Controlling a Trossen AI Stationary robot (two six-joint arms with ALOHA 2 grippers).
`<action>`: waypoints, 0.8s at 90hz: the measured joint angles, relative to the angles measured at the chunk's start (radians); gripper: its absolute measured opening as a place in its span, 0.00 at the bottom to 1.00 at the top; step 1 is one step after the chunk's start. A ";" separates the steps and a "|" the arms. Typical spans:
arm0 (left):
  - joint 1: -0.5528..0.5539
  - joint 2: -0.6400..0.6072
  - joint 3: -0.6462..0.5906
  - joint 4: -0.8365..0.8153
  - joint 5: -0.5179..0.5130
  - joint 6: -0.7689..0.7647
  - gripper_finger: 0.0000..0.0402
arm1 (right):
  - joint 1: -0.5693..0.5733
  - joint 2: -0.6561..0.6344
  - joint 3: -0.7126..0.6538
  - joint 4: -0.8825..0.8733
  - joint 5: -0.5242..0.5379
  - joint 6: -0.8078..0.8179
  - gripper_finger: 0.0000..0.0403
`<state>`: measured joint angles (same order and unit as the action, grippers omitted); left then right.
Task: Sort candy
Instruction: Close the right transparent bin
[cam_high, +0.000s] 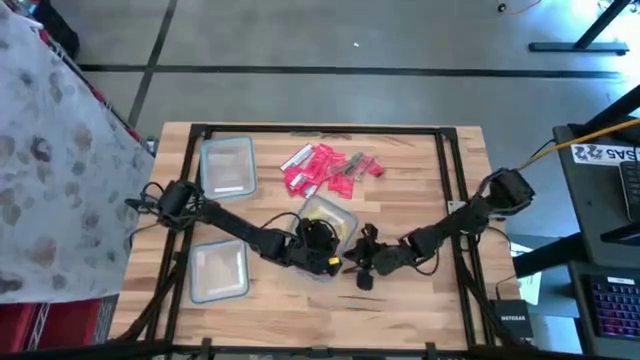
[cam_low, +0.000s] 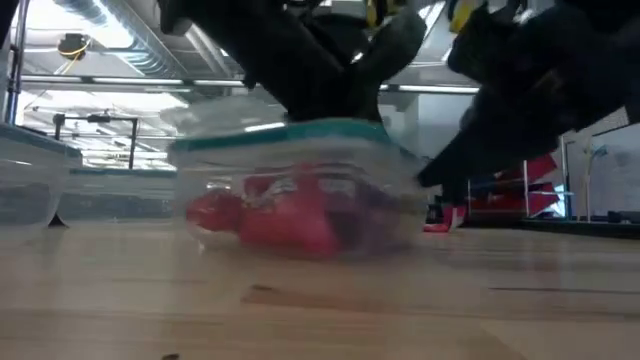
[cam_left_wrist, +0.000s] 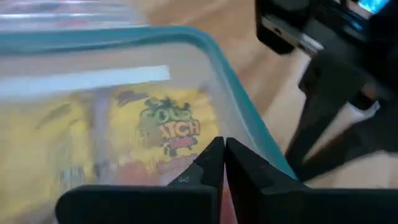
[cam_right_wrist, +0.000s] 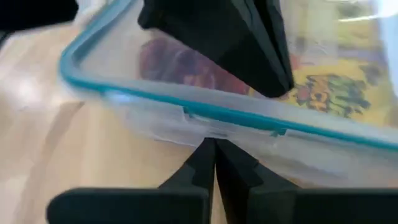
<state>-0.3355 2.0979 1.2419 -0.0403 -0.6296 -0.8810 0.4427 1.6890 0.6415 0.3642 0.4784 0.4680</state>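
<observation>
Both closed tools: left over the middle tub (cam_high: 330, 222), right at its outer wall.

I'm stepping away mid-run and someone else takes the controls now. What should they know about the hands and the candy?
Left hand: fingers shut, over the middle tub, empty as far as the view shows.
Right hand: fingers shut, at that tub's outer wall, holding nothing.
Done: the middle tub holds yellow Sour Patch packets and some red pieces.
Left: a pile of red candy lies on the table beyond the tub. The two left tubs look empty.
</observation>
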 joint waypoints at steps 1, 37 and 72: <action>0.000 0.000 -0.001 0.004 -0.001 0.001 0.00 | 0.000 0.000 0.000 -0.001 0.002 -0.001 0.00; -0.003 0.000 -0.007 0.049 -0.005 0.016 0.00 | 0.024 -0.096 -0.002 -0.225 0.054 0.048 0.00; -0.002 0.000 -0.007 0.053 0.004 0.017 0.00 | -0.011 -0.073 -0.005 -0.189 0.041 0.004 0.00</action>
<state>-0.3378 2.0979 1.2346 0.0126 -0.6254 -0.8637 0.4317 1.6157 0.6365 0.1748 0.5195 0.4722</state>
